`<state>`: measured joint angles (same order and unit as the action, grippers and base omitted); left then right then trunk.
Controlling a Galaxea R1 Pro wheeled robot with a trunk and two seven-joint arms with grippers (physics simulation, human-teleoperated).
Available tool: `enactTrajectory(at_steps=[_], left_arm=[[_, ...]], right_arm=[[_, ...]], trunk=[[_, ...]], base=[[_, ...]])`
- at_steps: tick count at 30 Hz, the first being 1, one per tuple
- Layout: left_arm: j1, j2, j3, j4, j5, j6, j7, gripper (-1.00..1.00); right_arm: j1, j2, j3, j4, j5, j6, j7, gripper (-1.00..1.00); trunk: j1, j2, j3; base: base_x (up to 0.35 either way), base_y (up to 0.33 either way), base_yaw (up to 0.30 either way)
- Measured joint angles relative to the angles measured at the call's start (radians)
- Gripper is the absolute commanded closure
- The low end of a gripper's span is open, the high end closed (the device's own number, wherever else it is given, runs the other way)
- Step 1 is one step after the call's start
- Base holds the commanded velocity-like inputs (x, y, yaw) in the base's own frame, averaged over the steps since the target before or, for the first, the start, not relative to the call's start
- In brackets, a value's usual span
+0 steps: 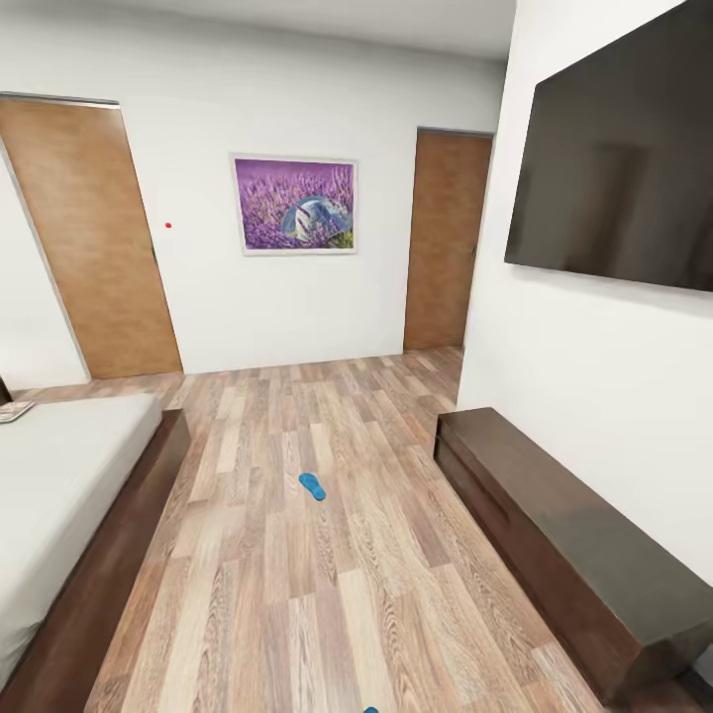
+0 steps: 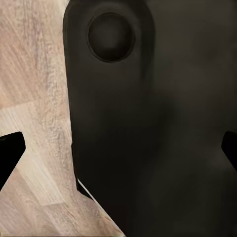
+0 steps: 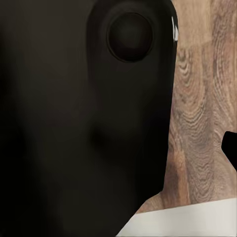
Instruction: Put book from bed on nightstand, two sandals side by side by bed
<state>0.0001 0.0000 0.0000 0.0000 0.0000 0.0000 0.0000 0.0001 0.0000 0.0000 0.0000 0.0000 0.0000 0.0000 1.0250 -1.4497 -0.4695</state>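
A flat bright blue sandal (image 1: 312,485) lies on the wood-plank floor (image 1: 297,594) between the bed (image 1: 59,495) with its pale mattress and the long glossy dark cabinet (image 1: 574,555). The thin book (image 1: 12,410) rests on the mattress's far edge. My left pincer (image 2: 118,148) looks spread; whether my right pincer (image 3: 217,148) is, I cannot tell.

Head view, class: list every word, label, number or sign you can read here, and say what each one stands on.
None can be read.
The book on the bed: shows at the picture's edge, any lettering too small to read.
The framed picture on the wall: purple flowers, no text.
The dark screen: blank.
The red dot on the wall: a mark, not a sign.
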Motion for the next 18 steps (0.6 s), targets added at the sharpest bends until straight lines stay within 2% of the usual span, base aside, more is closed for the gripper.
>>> enactTrajectory(at_steps=[18], left_arm=[[-0.002, -0.006, -0.001, -0.049, -0.003, 0.008, -0.001, -1.0]], right_arm=[[-0.007, 0.0, -0.001, -0.001, -0.002, 0.001, 0.002, -1.0]], trunk=[[0.0, 0.0, 0.0]], base=[[0.0, 0.0, 0.0]])
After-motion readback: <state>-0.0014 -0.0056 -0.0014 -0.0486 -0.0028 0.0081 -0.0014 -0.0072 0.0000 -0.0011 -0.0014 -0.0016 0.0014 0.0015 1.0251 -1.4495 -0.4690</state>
